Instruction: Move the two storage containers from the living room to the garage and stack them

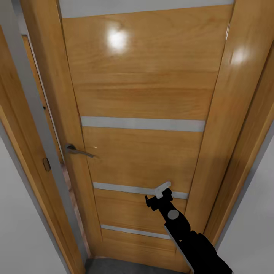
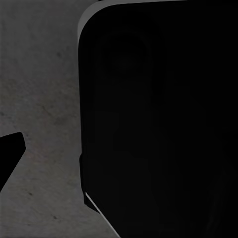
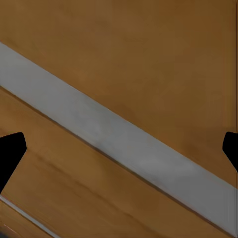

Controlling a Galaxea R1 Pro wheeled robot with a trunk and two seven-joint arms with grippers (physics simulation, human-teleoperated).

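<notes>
Right pincer [image 1: 163, 189] spread, against door [image 1: 140, 99]

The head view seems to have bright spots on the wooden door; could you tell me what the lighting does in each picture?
Head view: two white glare spots on the glossy honey-coloured wooden door. Left wrist view: dim, a black body over grey floor. Right wrist view: evenly lit, soft.
</notes>
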